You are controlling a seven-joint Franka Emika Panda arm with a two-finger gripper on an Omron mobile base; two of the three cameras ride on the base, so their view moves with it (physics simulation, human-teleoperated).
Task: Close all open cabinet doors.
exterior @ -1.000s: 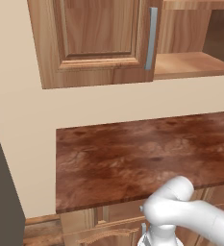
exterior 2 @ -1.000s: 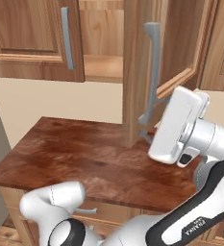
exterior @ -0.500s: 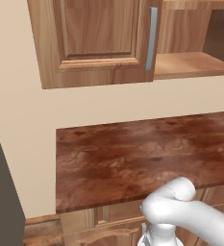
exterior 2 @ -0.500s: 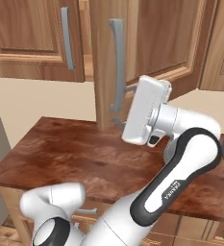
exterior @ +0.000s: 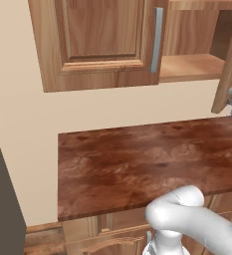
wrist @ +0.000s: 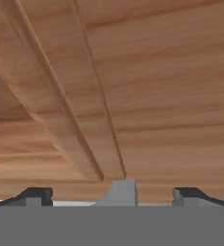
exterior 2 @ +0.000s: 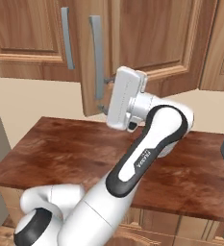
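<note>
A white robot arm reaches up from a driving base toward a row of brown wooden wall cabinets above a reddish-brown desk [exterior 2: 51, 149].

In the right base view, the hand [exterior 2: 104, 94] is raised in front of the cabinets, pointing left at the lower part of a door's long grey bar handle [exterior 2: 97, 56]. This open cabinet door [exterior 2: 132, 43] is swung partly out from the cabinet front; its handle edge hangs nearer to the camera than the closed door [exterior 2: 24, 33] to its left, which has its own grey bar handle [exterior 2: 66, 37]. The two handles stand close together, side by side. The dark finger tips sit right at the open door's handle, one above the other, just beside its lower end.

In the left base view, the closed door [exterior: 97, 40] fills the upper middle, with its handle [exterior: 158, 40] at its right edge. To the right of it the cabinet stands open, showing a bare wooden shelf [exterior: 192, 67] inside. The open door [exterior: 230, 64] shows edge-on at the far right of that view.

In the hand view, the door's wooden panel [wrist: 156, 86] lies very close ahead. The two finger tips [wrist: 34, 196] are spread apart, with the grey foot of the handle [wrist: 120, 193] between them. Whether they press on it cannot be told.
</note>
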